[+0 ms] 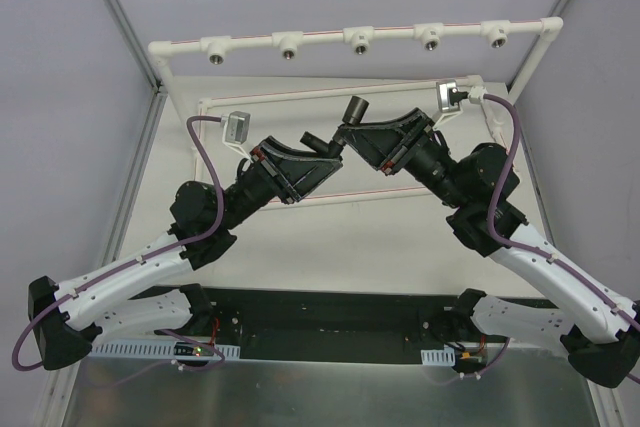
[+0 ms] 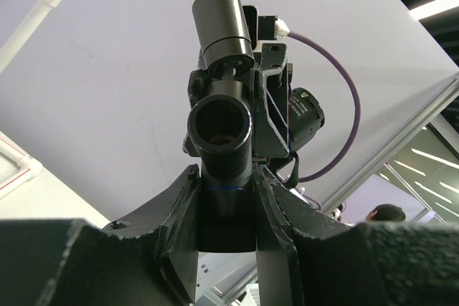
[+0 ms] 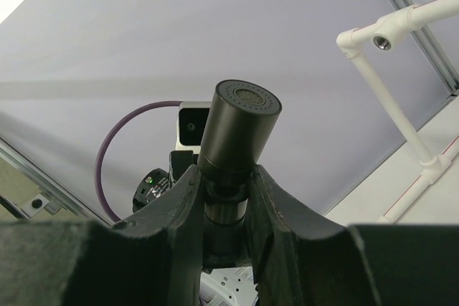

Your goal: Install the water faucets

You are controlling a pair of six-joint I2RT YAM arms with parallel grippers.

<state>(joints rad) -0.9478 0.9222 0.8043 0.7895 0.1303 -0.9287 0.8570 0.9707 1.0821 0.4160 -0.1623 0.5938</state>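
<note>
**One faucet gripped by both claws in mid-air**

The left claw (image 2: 226, 177) pinches the T-shaped faucet (image 2: 219, 125). The right claw (image 3: 224, 177) pinches the same faucet by the neck under its cylinder head (image 3: 240, 130). The parts are joined as one faucet above the tabletop (image 1: 330, 247), below the white pipe fittings (image 1: 358, 42).

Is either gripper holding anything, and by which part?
Left gripper: black open-mouthed faucet part, held by its lower stem. Right gripper: the same faucet, held by the narrow neck under its head.

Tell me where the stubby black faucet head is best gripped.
Take the faucet head by its narrow neck, from the side, as the right gripper does. The wider cap overhangs the fingers, so it likely can't slide back, and its perforated face is free.
</note>
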